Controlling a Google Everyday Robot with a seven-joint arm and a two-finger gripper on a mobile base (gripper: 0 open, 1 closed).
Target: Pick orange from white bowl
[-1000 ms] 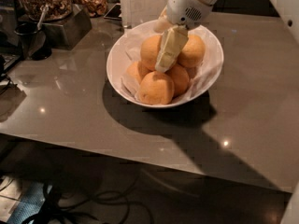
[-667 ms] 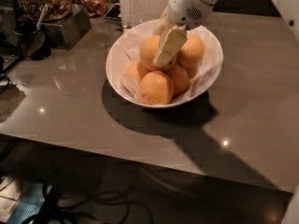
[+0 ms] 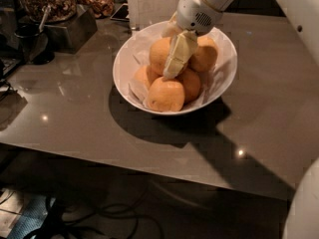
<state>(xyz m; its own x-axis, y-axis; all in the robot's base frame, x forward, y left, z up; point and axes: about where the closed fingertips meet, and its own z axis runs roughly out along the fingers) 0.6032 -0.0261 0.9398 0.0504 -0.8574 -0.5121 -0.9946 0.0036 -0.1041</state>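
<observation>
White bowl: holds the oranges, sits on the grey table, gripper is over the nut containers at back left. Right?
One thing is off. The gripper isn't over the nut containers. The camera view shows it down in the white bowl, among the oranges. The rest stands: the bowl holds the oranges and sits on the grey table.
</observation>
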